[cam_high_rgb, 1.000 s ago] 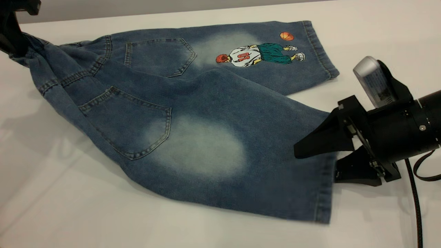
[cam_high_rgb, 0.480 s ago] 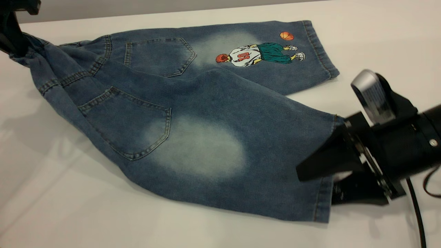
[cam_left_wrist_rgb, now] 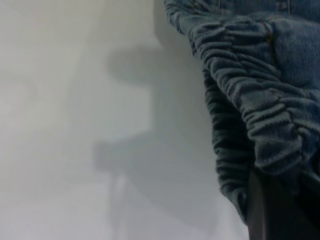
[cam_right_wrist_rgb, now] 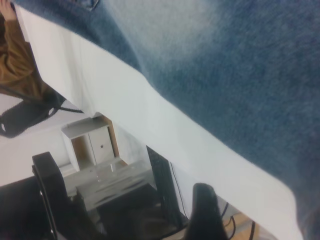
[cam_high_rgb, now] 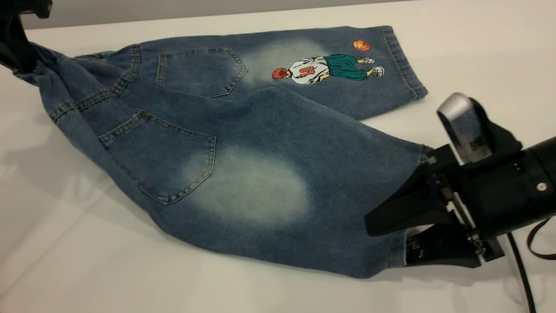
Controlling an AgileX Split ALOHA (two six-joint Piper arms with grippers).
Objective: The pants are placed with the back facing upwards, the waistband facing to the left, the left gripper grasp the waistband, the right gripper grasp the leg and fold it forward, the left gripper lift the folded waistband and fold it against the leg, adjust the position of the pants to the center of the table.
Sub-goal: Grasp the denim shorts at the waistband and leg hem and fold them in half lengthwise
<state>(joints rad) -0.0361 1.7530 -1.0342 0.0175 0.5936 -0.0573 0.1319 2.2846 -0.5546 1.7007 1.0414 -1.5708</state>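
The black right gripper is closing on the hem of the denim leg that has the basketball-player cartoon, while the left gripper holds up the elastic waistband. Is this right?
One detail is wrong. In the exterior view the black right gripper is at the hem of the plain leg with the pale faded oval, not the cartoon leg. The left gripper does hold the elastic waistband of the blue denim pants raised.

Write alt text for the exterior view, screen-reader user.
Blue denim pants lie back-up on a white table. The right hand is open around the hem of the near leg; the left hand holds the bunched waistband raised at the far left edge.
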